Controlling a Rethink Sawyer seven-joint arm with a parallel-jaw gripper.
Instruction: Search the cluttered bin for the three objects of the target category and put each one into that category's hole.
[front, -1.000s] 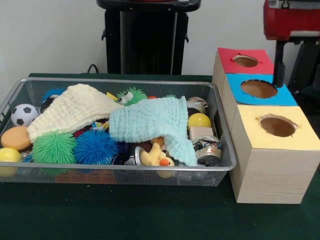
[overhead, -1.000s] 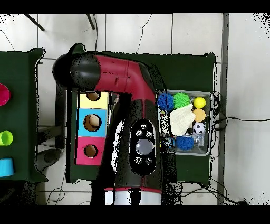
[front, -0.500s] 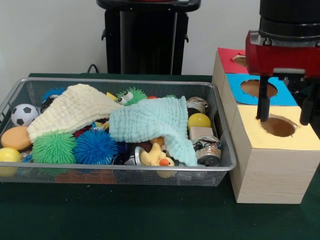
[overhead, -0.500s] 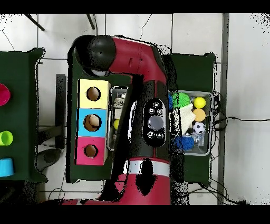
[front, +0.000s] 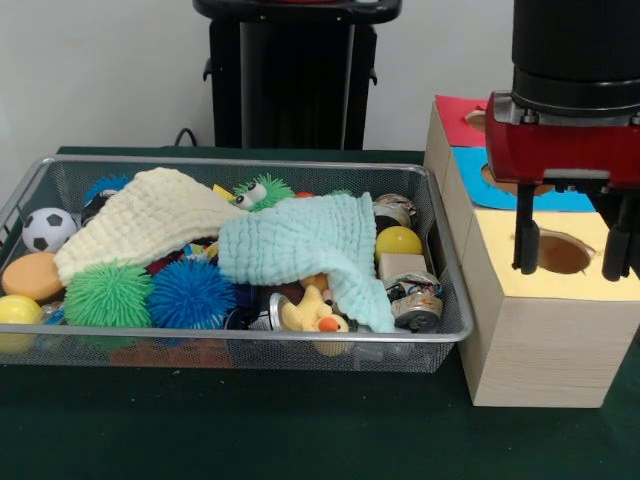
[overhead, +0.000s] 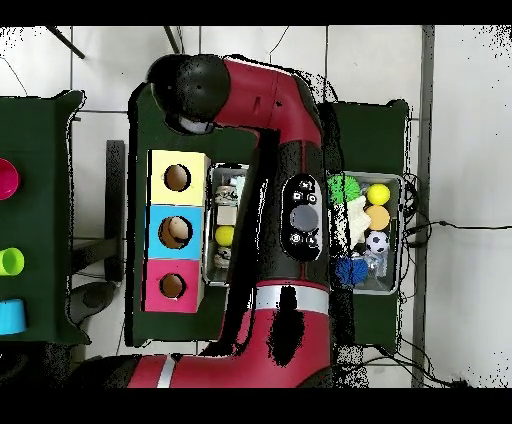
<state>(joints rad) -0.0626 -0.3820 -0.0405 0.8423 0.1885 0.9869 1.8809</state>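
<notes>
The wire bin (front: 240, 338) holds a jumble of toys under a cream cloth (front: 150, 215) and a mint cloth (front: 300, 240). Showing around them are a rubber duck (front: 312, 315), crushed cans (front: 415, 300), a yellow ball (front: 398, 240), a blue spiky ball (front: 190, 293) and a green spiky ball (front: 108, 295). To the right stand three boxes with holes: red (front: 452, 112), blue (front: 470, 185) and yellow (front: 560, 285). My gripper (front: 568, 272) hangs open and empty in front of the yellow box, on the front camera's side. In the overhead view the arm (overhead: 300, 215) hides the gripper.
A soccer ball (front: 47, 228), an orange ball (front: 30, 275) and another yellow ball (front: 15, 310) lie at the bin's left end. Overhead, the arm covers the bin's middle (overhead: 225, 225). Cups (overhead: 10, 262) stand on a side table at the left.
The gripper came from behind the blue box forward past the yellow box's hole, then sank slightly. It stayed open with nothing in it. Bin contents have not moved.
</notes>
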